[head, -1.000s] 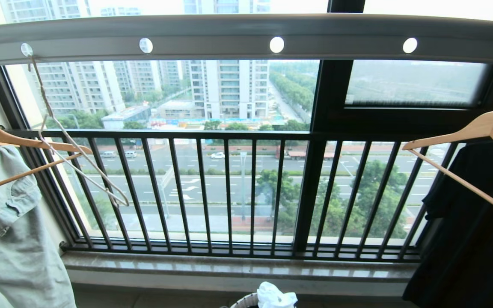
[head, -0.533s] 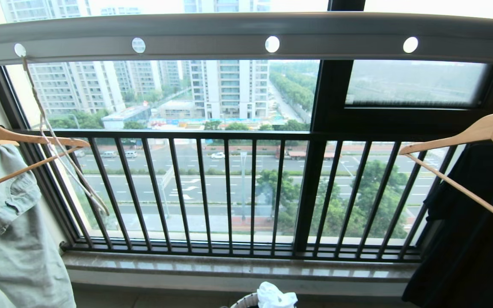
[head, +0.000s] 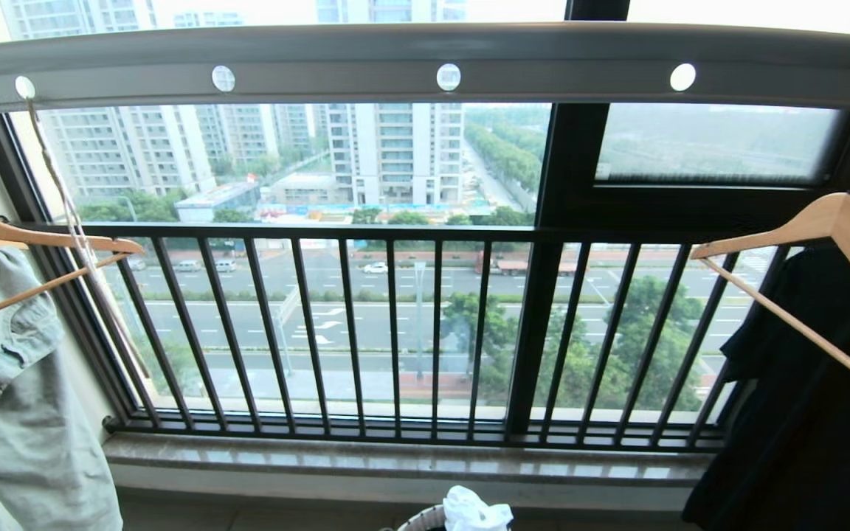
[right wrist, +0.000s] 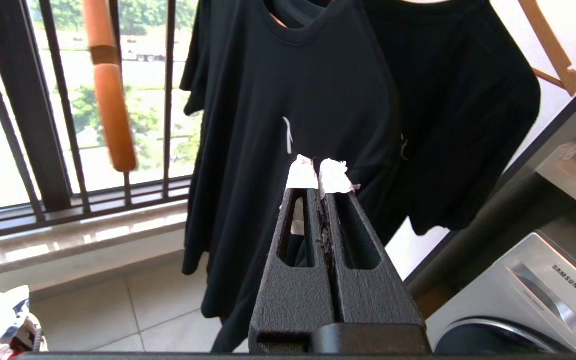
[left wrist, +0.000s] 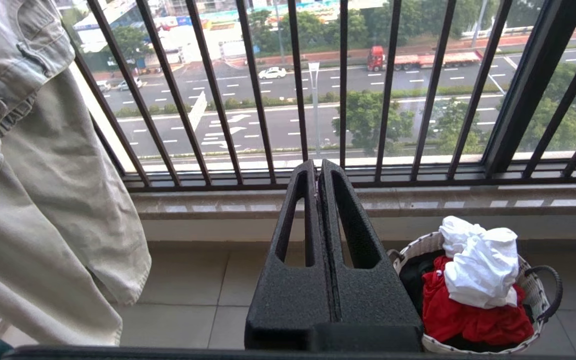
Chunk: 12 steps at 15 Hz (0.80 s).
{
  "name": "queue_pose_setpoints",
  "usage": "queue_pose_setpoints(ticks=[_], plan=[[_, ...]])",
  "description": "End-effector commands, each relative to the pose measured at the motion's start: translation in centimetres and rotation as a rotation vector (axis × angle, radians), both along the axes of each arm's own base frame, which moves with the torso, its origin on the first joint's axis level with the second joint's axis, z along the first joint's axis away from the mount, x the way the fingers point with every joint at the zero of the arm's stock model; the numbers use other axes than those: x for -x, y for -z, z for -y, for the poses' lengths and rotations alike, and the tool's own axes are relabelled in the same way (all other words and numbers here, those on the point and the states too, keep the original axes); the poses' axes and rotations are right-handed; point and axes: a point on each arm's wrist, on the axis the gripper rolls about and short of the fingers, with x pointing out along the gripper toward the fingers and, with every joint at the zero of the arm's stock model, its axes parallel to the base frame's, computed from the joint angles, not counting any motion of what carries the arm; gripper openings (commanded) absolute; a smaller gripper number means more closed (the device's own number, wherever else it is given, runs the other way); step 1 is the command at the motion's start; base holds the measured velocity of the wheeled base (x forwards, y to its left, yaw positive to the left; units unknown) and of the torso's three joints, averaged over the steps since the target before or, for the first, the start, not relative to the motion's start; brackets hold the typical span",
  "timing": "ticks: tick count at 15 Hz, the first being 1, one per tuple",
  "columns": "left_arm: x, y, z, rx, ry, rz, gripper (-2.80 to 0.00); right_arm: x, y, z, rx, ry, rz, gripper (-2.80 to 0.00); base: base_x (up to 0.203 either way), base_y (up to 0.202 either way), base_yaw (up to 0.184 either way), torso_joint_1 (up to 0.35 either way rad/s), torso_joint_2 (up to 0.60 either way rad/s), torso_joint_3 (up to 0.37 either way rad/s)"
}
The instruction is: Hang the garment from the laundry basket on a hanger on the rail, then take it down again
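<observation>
Your white T-shirt (left wrist: 480, 262) sits bunched atop the woven laundry basket (left wrist: 535, 295), just beside your left gripper (left wrist: 317, 170); its fingers are clenched empty; right gripper (right wrist: 318, 170) fingers clenched too, facing the black T-shirt (right wrist: 293, 100).

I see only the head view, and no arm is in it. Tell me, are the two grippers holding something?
Observer: No. The left gripper is shut and empty, in front of the window railing.
Operator: And the right one?
Observer: The right gripper is also shut and empty, facing the black garment.
Operator: I see only a white piece at the bottom edge. What is in the laundry basket?
Observer: The white garment lies on top of red cloth.
</observation>
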Motion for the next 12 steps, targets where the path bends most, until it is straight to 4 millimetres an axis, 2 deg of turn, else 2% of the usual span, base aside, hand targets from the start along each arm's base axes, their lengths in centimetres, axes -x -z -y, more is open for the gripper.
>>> queue_pose_setpoints(ticks=[1,2,4,7,9,12], plan=[[-0.3,0.7,0.0,-0.031,0.016,0.013,-2.8,0.1,0.8,-0.1,-0.004,0.0,-0.006,-2.8,0.0,0.0,0.0,0.0,0.0,0.0],[-0.4,1.0,0.0,-0.041,0.02,0.01,-2.8,-0.3,1.6,-0.2,-0.023,-0.039,-0.018,-2.8,0.0,0.0,0.0,0.0,0.0,0.0],[-0.5,0.9,0.0,-0.051,0.022,0.034,-2.8,-0.8,3.5,-0.6,-0.108,-0.224,0.028,-2.8,0.0,0.0,0.0,0.0,0.0,0.0],[-0.5,0.9,0.1,-0.048,0.022,0.042,-2.8,0.7,5.9,-1.2,-0.126,-0.436,0.175,-2.8,0.0,0.0,0.0,0.0,0.0,0.0],[-0.5,0.9,0.0,-0.043,0.021,0.042,-2.8,-0.3,8.5,-1.4,-0.147,-0.523,0.152,-2.8,0.0,0.0,0.0,0.0,0.0,0.0],[-0.5,0.9,0.0,-0.016,0.019,0.042,-2.8,-1.7,10.8,-1.6,-0.152,-0.589,0.169,-2.8,0.0,0.0,0.0,0.0,0.0,0.0]])
